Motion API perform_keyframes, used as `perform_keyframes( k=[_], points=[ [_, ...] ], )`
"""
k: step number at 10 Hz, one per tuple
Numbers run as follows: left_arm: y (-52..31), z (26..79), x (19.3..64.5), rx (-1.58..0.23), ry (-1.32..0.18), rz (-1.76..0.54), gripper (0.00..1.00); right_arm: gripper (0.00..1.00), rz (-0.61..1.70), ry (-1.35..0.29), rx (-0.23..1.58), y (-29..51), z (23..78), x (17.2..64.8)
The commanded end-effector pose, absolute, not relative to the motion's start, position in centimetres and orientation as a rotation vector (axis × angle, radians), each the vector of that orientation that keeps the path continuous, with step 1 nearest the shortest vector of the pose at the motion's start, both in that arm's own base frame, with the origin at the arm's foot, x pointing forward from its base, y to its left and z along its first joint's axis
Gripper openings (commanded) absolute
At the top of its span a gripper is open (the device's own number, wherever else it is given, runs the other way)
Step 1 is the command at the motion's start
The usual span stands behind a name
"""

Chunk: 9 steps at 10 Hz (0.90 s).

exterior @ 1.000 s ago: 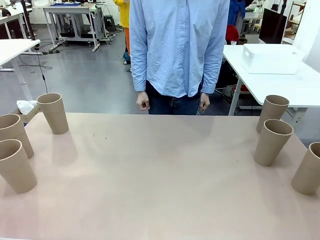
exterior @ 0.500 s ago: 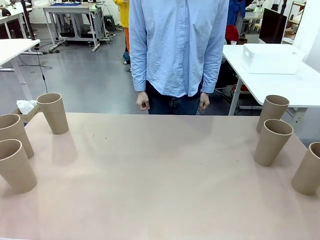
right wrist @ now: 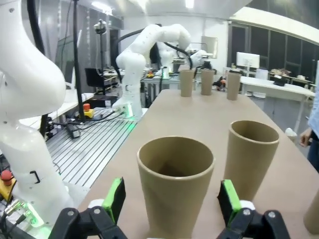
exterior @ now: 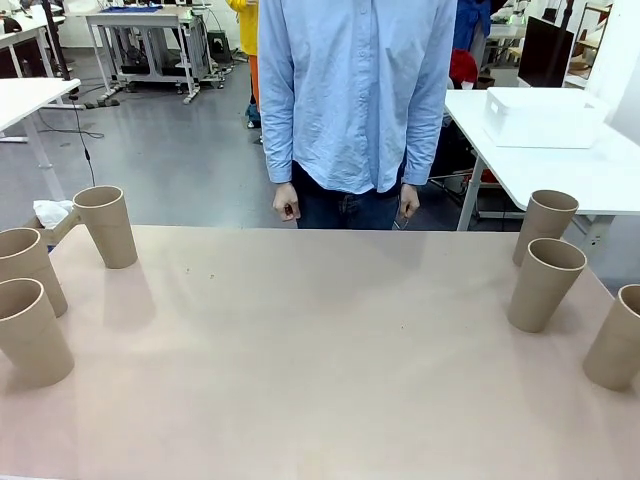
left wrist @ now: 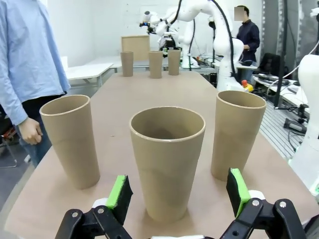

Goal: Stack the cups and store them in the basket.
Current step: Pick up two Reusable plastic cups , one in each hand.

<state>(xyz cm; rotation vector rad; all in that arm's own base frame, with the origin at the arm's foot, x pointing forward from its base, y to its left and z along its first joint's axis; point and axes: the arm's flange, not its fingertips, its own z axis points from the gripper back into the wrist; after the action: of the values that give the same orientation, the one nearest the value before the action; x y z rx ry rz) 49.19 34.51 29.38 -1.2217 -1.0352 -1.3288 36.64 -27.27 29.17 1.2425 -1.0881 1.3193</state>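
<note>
Three cups (exterior: 108, 226) are stood at each worktop (exterior: 320, 340) end. The left tool (left wrist: 178, 191) and right tool (right wrist: 172, 199) are set wide open, empty. The cups are judged light and crushable; a gentle mid-wall grip is advised.

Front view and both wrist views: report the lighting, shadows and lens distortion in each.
Front view: even, soft light, only faint shadows beside the cups on the table; the outer cups lean outward, a wide-angle effect. Left wrist view: sharp and evenly lit, the near cup looms large. Right wrist view: ceiling lights glare at the top, a green glow at lower left.
</note>
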Motion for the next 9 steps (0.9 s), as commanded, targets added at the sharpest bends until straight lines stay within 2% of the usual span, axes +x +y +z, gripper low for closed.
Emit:
perform_keyframes(
  k=[1,3,6,9],
  points=[
    [34.9,29.6,48.8,-1.193,-1.070,-1.315,1.00,1.00,1.286,-1.122,1.217,-27.7,29.8,36.6],
    [34.9,29.6,48.8,-1.193,-1.070,-1.315,1.00,1.00,1.286,-1.122,1.217,-27.7,29.8,36.6],
    [33.8,28.5,49.5,-1.272,-0.982,-1.386,1.00,1.00,1.391,-1.098,1.260,-26.8,29.0,35.8],
    [33.0,27.5,49.5,-1.270,-1.052,-1.388,1.00,1.00,1.427,-1.088,1.292,-26.1,28.4,35.7]
  ],
)
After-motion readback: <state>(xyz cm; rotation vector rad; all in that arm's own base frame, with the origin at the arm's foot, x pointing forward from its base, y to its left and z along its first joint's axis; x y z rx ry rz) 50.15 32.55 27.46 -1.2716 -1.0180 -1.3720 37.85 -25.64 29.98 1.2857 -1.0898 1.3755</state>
